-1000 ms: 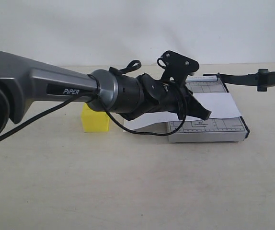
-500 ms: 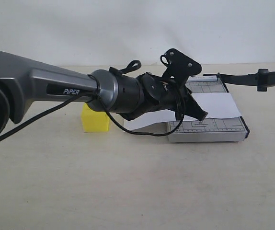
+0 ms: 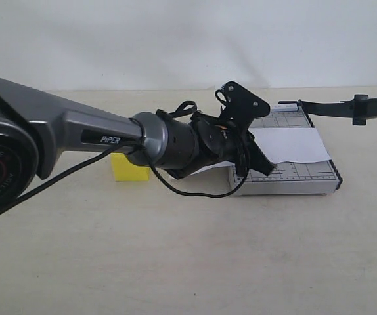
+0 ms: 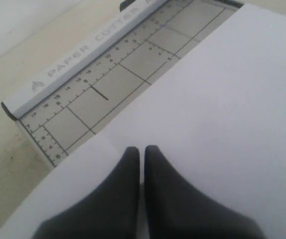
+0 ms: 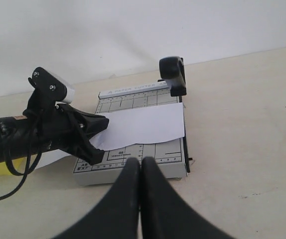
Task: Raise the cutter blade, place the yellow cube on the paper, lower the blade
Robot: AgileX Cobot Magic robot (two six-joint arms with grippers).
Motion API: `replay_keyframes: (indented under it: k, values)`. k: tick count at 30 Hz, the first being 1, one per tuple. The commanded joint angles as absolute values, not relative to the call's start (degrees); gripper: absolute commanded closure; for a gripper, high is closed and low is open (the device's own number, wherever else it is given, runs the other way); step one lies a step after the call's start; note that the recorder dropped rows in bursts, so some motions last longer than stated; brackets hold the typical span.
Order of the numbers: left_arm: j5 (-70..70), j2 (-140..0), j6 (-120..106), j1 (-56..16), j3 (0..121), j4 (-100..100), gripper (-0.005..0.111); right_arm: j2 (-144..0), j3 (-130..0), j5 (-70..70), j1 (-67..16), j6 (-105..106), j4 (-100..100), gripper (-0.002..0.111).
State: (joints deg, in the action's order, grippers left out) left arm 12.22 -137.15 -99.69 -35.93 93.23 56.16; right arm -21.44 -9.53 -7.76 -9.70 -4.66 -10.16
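Yellow cube (image 3: 125, 172) sat on the table (image 3: 175, 262), well behind the left jaws and half hidden by that arm. Those jaws were all but shut, gripping nothing, poised just over the paper (image 4: 222, 99) lying across the paper cutter base (image 4: 108, 84). The danger there: one dip could snag the sheet and drag it askew. Beyond them the cutter blade (image 3: 372, 105) stood raised with nothing gripping it, so a knock might drop it. The right jaws were pressed shut, empty, short of the base.

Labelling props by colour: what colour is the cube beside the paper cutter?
Bright yellow. The cube shows best in the exterior view.
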Motion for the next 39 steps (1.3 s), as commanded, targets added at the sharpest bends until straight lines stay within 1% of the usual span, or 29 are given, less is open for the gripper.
replay_keyframes:
  k: [1,9,15,23,31,39]
  values:
    - [12.14,-137.33,-99.91,-35.89,93.33,56.49,0.102,-21.28,-9.32,-7.28,-9.85,-4.38,-10.22,0.108]
    - [12.02,-137.33,-99.80,-36.00,93.33,56.49,0.102,-21.28,-9.32,-7.28,-9.85,-4.38,-10.22,0.108]
    - [12.02,-137.33,-93.88,-36.00,93.33,51.59,0.102,-21.28,-9.32,-7.28,-9.85,-4.38,-10.22,0.108]
    - [12.40,-137.33,-91.97,-36.51,93.43,50.94,0.102,-21.28,-9.32,-7.28,-9.85,-4.38,-10.22,0.108]
    - [10.94,-139.33,-92.16,-38.50,98.52,50.94,0.102,-21.28,-9.32,-7.28,-9.85,-4.38,-10.22,0.108]
    - [10.70,-138.00,-93.42,-38.49,98.52,50.94,0.102,-21.28,-9.32,-7.28,-9.85,-4.38,-10.22,0.108]
